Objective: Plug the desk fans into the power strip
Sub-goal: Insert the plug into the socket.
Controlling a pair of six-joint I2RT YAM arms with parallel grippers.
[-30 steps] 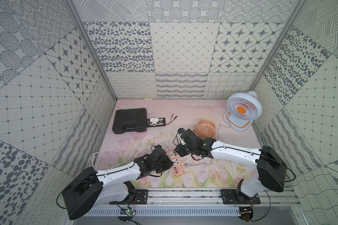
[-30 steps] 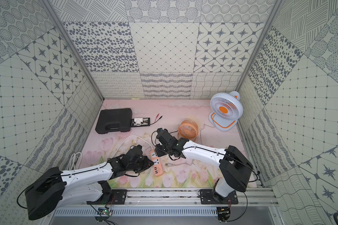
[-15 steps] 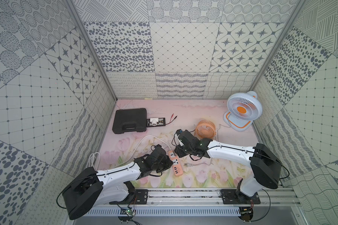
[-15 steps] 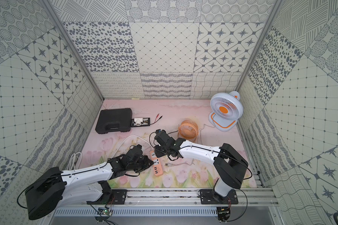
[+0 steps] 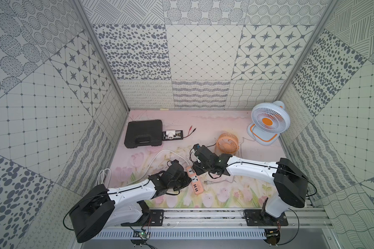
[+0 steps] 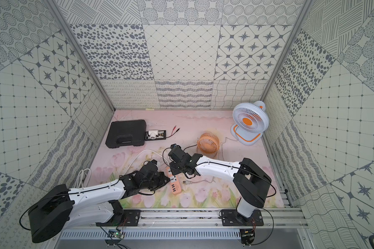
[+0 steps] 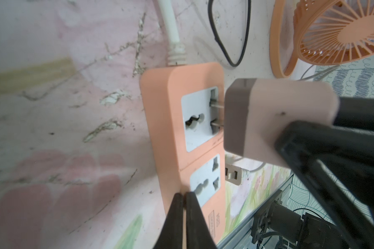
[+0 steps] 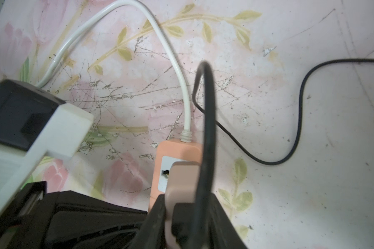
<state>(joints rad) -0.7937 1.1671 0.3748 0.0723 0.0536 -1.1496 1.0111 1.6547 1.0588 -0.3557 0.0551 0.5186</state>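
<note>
Right gripper clamped on plug, prongs at the slots of the end socket, most of their length bare. Left gripper with fingers together, tips pressed against the side of the strip by the second socket. Strip flat on the desk near the middle of the front edge, between the arms in both top views, white cord looping off toward the left edge. Black cord arching from the plug back toward the orange fan, well behind. Spare plug loose on the desk just beside the strip. Looks set for the seating push, not yet made. Likely risks from here: jams or bends prongs under a push with the plug tilted to the socket face; skids the strip sideways, braced by closed fingertips on one side only; drags the plug askew through a taut black cord; knocks the spare plug with any shift of the strip.
</note>
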